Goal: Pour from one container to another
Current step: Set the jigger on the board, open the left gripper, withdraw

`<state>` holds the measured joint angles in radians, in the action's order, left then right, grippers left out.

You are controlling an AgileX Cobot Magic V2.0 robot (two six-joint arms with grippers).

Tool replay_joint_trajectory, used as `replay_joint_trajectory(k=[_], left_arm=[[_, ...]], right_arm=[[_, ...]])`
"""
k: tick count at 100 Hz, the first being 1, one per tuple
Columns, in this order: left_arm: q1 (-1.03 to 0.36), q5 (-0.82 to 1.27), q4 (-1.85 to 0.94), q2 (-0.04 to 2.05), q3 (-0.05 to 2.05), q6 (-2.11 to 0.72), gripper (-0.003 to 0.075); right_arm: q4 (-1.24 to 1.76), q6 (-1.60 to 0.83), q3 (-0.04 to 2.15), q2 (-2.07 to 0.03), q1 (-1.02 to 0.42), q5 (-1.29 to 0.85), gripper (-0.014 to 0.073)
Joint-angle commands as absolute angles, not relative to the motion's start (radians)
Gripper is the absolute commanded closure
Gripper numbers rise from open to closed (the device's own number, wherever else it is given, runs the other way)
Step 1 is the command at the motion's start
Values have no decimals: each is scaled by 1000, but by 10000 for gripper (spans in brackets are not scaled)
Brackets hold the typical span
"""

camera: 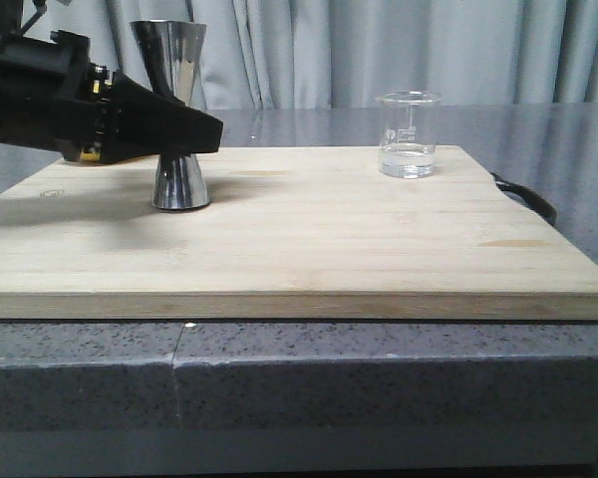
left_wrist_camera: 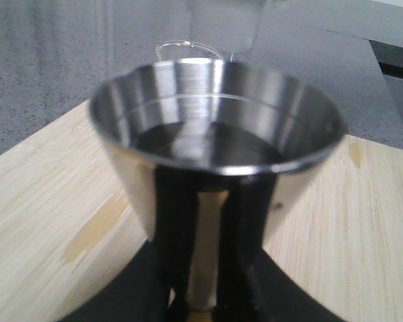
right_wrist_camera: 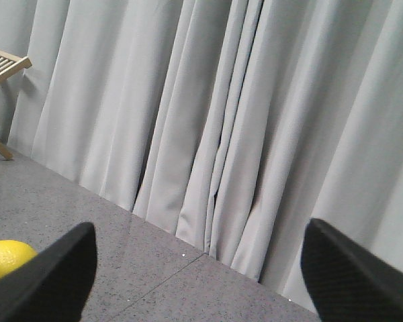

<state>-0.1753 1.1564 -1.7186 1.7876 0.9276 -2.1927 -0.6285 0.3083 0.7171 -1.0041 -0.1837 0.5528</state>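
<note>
The steel jigger [camera: 179, 184] stands upright on the left part of the wooden board [camera: 329, 239]. My left gripper [camera: 194, 134] reaches in from the left, its black fingers closed on the jigger's narrow waist. In the left wrist view the jigger's upper cup [left_wrist_camera: 215, 114] fills the frame, with the left gripper [left_wrist_camera: 201, 305] below it. The glass beaker [camera: 409, 134] stands at the board's far right with a little clear liquid in its bottom; its rim [left_wrist_camera: 188, 50] peeks over the jigger. My right gripper [right_wrist_camera: 198, 268] is open on nothing, facing a curtain.
The board lies on a grey speckled counter [camera: 279, 349], with a black strap [camera: 528, 197] at its right end. Pale curtains hang behind. The right wrist view shows a yellow round object [right_wrist_camera: 3, 258] on the counter and a wooden slatted frame [right_wrist_camera: 3, 64].
</note>
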Motion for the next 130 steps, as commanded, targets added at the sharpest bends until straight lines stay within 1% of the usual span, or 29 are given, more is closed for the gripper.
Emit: replay_joint_trajectory(k=[1, 37, 44, 59, 68, 74, 95, 100, 112, 119, 124, 130], left_arm=[[-175, 1279, -1779, 1737, 941, -2195, 739], [-175, 1279, -1762, 1737, 941, -2192, 732], [-175, 1279, -1762, 1737, 941, -2192, 687], [-175, 1279, -1761, 1737, 941, -2192, 514], [-175, 1279, -1761, 1737, 941, -2192, 448], [-175, 1279, -1761, 1737, 941, -2192, 433], [-175, 1279, -1761, 1737, 941, -2192, 428], [-175, 1279, -1761, 1737, 941, -2192, 402], [-175, 1279, -1765, 1737, 941, -2191, 293], [-175, 1279, -1767, 1737, 941, -2186, 243], [-175, 1279, -1767, 1737, 941, -2183, 223], [-171, 1279, -1767, 1735, 941, -2165, 216]], right_arm=[[-606, 309, 741, -984, -183, 605, 31], [-606, 309, 741, -984, -183, 609, 31], [-606, 309, 741, -984, -183, 609, 31], [-606, 309, 741, -984, -183, 609, 31], [-606, 309, 741, -984, -183, 609, 31], [-606, 309, 741, -984, -183, 609, 31], [-606, 309, 741, -984, -183, 609, 31], [-606, 309, 741, -984, -183, 609, 31], [-606, 309, 741, -984, -183, 609, 31], [-606, 309, 741, -984, -183, 609, 31], [-606, 309, 741, -984, -183, 609, 31], [-606, 309, 741, -984, -183, 609, 31]])
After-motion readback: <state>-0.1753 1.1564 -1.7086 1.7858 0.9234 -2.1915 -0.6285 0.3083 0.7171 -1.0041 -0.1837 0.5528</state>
